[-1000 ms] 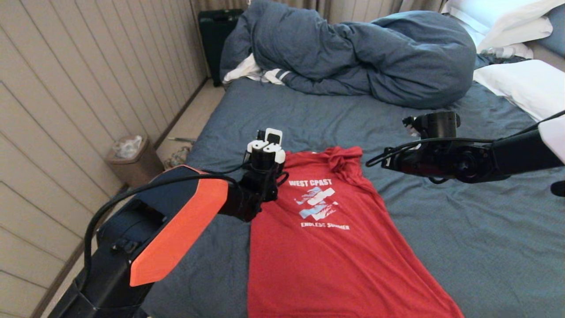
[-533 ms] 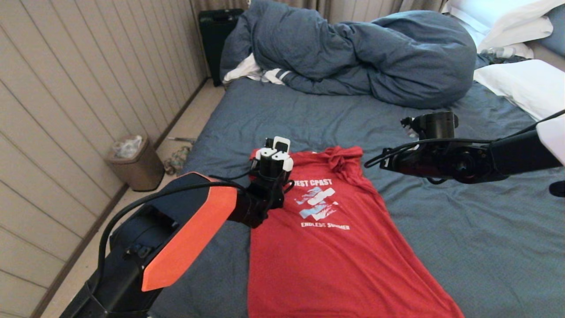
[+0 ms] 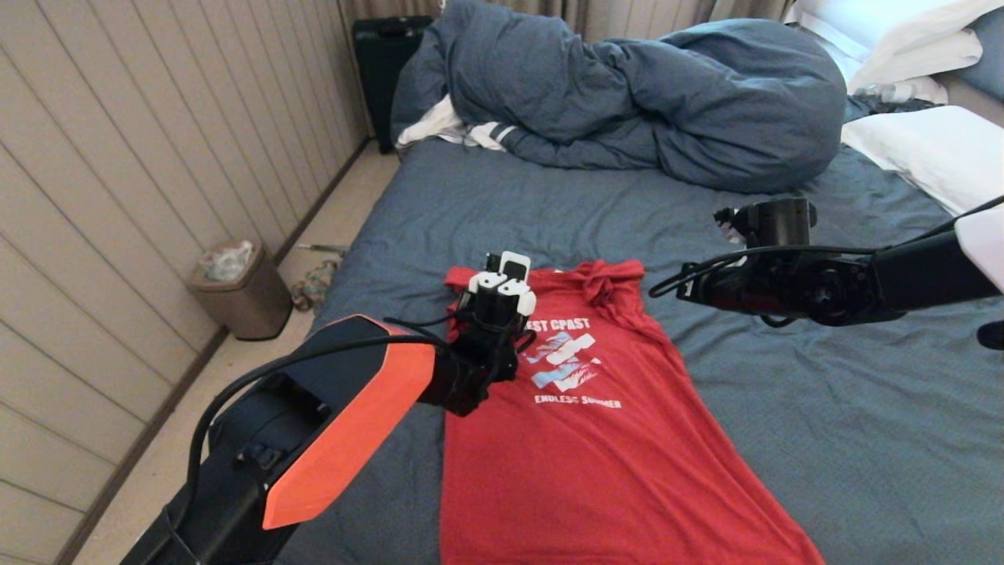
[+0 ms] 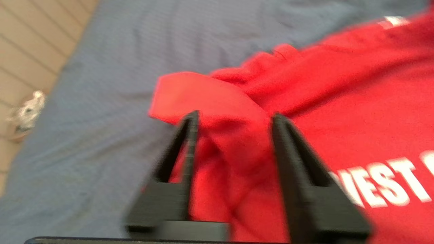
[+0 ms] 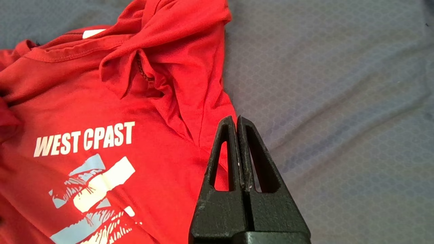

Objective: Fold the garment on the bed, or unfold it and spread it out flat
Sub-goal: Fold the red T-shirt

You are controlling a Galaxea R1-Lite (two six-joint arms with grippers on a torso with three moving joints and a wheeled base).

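Head view: shirt (image 3: 580, 439) lies lengthwise on bed (image 3: 823, 408), collar twd duvet (image 3: 627, 94). L gripper (image 4: 234, 117) parted astride sleeve; R gripper (image 5: 236, 118) clenched, empty.

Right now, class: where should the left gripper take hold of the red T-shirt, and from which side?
Probably the bunched sleeve of the red T-shirt, from above: it humps off the bed sheet between the left gripper's parted fingers; the chest lies flat.

- Red T-shirt (image 3: 580, 463) of soft matt knit cloth, its white lettering a smooth flat print.
- Dark blue-grey bed sheet (image 3: 823, 416) under the shirt: matt woven cloth, finely textured, wrinkled.
- Black gripper fingers (image 5: 234, 152) above the shirt: matt ridged plastic.
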